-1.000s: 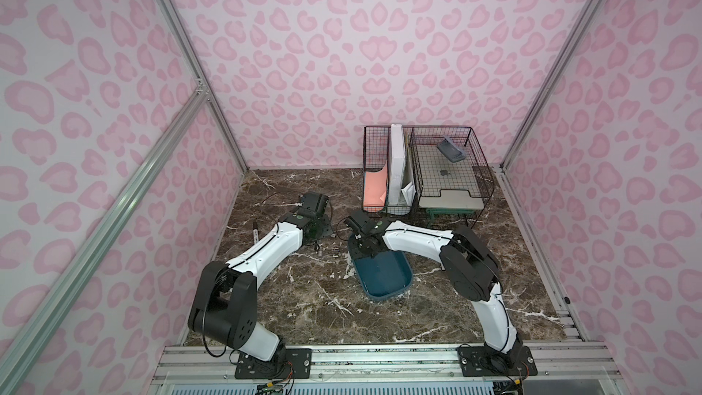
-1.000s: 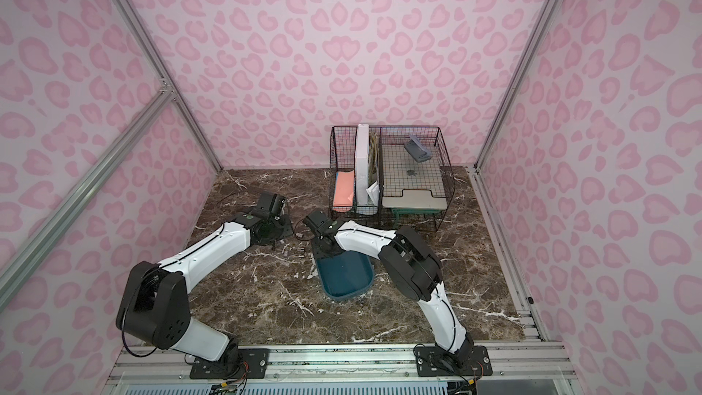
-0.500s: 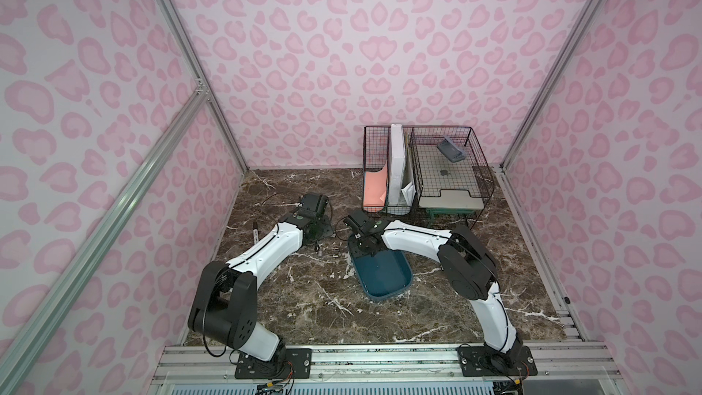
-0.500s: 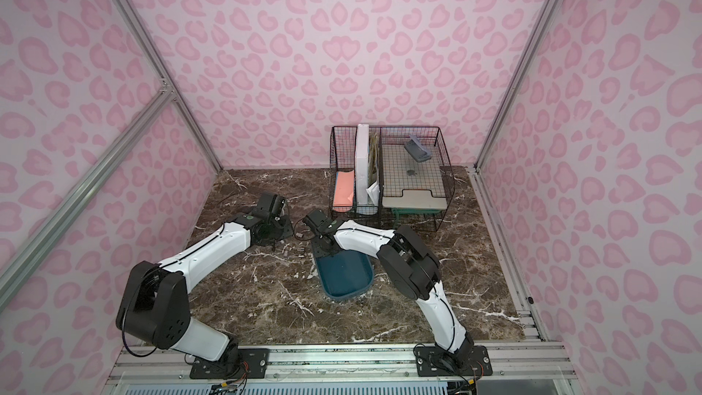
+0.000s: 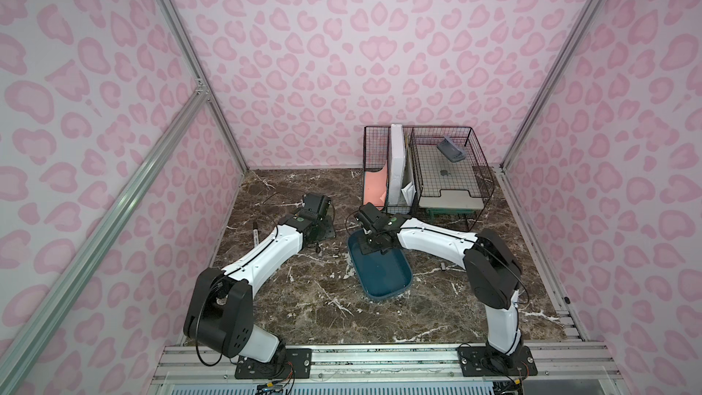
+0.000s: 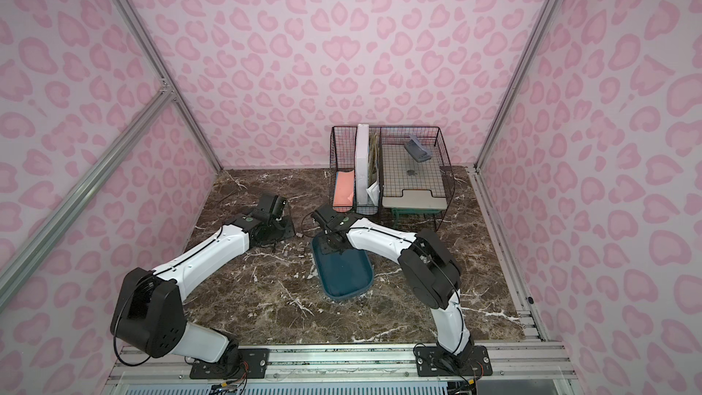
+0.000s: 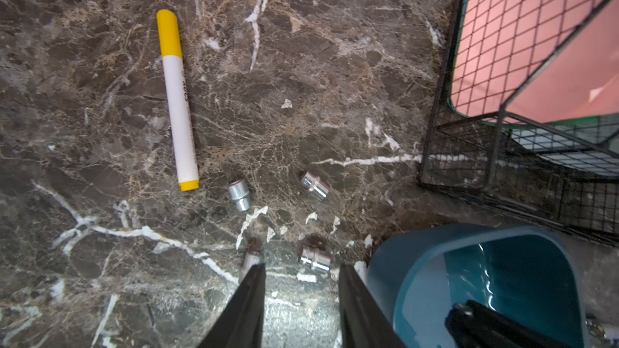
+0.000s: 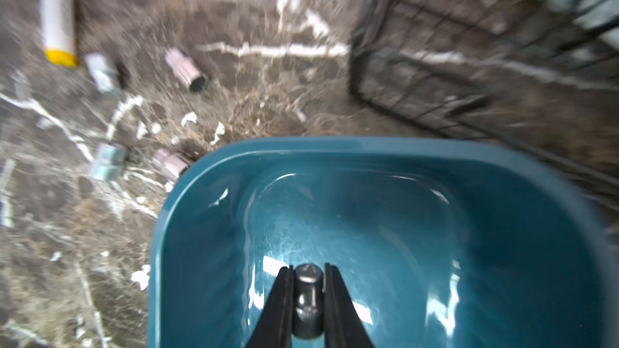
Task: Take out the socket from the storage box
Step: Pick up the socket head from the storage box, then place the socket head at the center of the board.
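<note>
While right tool (image 8: 308,267) clenches grey metal socket (image 8: 308,297), glossy teal storage box (image 8: 335,148) beneath, left tool (image 7: 301,271) parted.

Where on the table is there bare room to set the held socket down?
Bare marble lies between the box and the arm bases, and in the back left corner. Crowded: left of the box, with four sockets and a marker; the wire basket fills the back right.

We see the right gripper (image 8: 308,267) inside the storage box (image 8: 368,145), a socket (image 8: 307,302) between its fingers; past the box wall ahead stands the wire basket (image 8: 418,71). Just ahead of the left gripper (image 7: 301,266), four loose sockets (image 7: 315,185) lie on the table (image 7: 100,279), a marker (image 7: 177,102) beyond.
</note>
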